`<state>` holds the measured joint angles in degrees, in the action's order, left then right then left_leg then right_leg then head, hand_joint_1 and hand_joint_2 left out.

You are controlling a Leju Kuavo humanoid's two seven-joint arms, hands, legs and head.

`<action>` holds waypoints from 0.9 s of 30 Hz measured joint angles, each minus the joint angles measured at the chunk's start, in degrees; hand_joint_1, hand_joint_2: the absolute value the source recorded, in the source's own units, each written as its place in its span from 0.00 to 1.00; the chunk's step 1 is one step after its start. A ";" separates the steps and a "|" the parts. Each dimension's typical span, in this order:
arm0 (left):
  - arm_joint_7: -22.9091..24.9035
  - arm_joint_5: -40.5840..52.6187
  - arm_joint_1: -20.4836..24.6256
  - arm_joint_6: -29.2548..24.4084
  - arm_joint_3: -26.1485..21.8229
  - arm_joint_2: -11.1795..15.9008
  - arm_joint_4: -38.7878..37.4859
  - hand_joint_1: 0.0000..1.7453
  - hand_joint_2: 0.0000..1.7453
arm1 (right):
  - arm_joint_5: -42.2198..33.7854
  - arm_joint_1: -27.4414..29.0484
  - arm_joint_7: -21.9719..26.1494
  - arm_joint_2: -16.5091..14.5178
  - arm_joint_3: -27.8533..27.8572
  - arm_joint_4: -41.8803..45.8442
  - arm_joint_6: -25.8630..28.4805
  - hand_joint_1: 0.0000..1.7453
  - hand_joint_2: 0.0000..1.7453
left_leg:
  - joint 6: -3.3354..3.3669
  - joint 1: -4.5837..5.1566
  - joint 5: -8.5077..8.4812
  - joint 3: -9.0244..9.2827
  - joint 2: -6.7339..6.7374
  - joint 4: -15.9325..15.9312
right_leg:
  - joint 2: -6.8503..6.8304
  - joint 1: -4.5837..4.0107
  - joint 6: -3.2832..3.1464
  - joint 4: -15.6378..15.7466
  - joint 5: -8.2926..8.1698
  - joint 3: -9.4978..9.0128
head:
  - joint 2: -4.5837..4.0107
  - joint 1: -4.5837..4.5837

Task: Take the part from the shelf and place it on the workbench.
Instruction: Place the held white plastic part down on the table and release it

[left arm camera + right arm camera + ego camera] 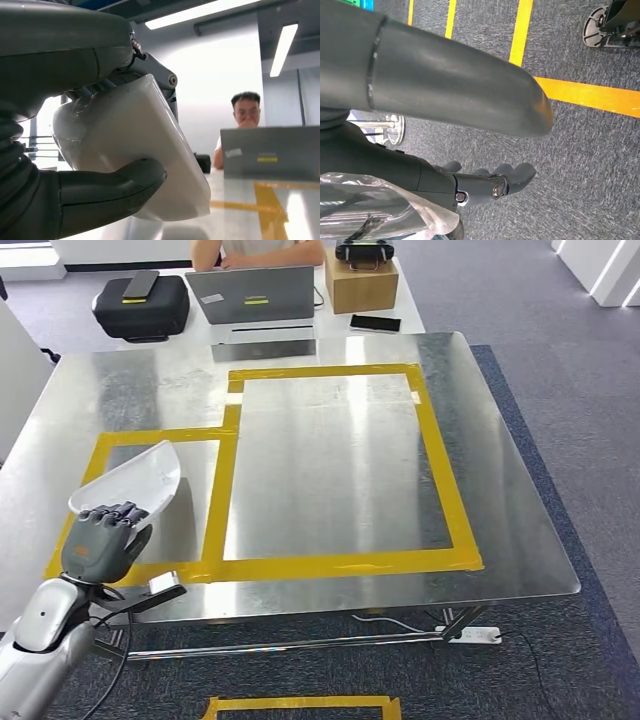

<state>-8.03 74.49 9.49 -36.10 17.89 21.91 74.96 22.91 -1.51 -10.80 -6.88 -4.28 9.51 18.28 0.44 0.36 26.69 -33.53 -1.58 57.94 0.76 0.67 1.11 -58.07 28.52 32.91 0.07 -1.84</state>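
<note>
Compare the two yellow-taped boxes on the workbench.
The small taped box sits on the robot's left, lower and narrower; the large taped box fills the workbench's middle. The white part, held by the left robot hand, hangs over the small one; the large one is bare. Both share a tape edge.

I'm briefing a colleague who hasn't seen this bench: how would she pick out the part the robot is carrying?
Start at the big steel workbench with yellow tape outlines. At its near left corner, over the smaller taped rectangle, the left hand holds the part. It is a smooth, white, translucent plastic shell, the sole loose item there.
</note>
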 joint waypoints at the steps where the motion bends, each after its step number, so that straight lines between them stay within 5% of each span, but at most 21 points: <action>1: 0.39 0.38 0.22 0.31 0.42 -0.07 -1.07 1.00 1.00 | 0.00 -0.01 0.00 0.00 0.01 0.00 -0.01 0.00 0.00 | 0.01 0.01 0.00 -0.01 0.00 0.02 | 0.00 0.01 0.00 0.00 0.00 0.00 | 0.00 -0.01; 5: 0.83 0.95 0.83 0.72 1.45 -0.29 -4.04 0.00 1.00 | 0.00 -0.03 -0.08 0.00 0.03 0.00 -0.13 0.00 0.00 | 0.04 0.04 0.03 -0.02 0.00 0.06 | -0.01 0.01 0.01 0.00 0.00 0.00 | 0.00 -0.01; 9: 1.22 1.09 1.00 1.36 1.91 -0.42 -5.24 0.00 1.00 | 0.00 -0.02 -0.33 0.00 0.07 0.00 -0.16 0.00 0.00 | 0.05 0.04 0.04 -0.02 0.00 0.06 | 0.00 0.00 0.01 0.00 0.00 0.01 | 0.00 -0.01; 13: 1.79 0.98 1.13 1.94 2.24 -0.49 -5.70 0.00 0.00 | 0.03 -0.02 -0.35 0.00 0.11 0.00 -0.16 0.00 0.00 | 0.05 0.04 0.04 -0.02 0.00 0.06 | 0.00 0.00 0.01 0.00 0.00 0.01 | 0.00 -0.02; 27: 2.53 -1.10 -1.74 -1.75 0.30 0.16 1.42 0.00 0.00 | 0.29 0.12 -0.35 0.00 0.39 0.00 -0.09 0.00 0.00 | 0.07 0.04 0.05 -0.04 -0.01 0.05 | -0.01 0.00 0.01 0.00 0.01 -0.01 | 0.00 -0.01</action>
<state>-5.50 73.38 7.74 -37.85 18.20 22.07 76.38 23.20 -1.39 -11.15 -6.88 -3.90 9.51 18.18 0.50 0.40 26.74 -33.57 -1.59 58.00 0.74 0.67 1.12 -58.07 28.52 32.90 0.07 -1.85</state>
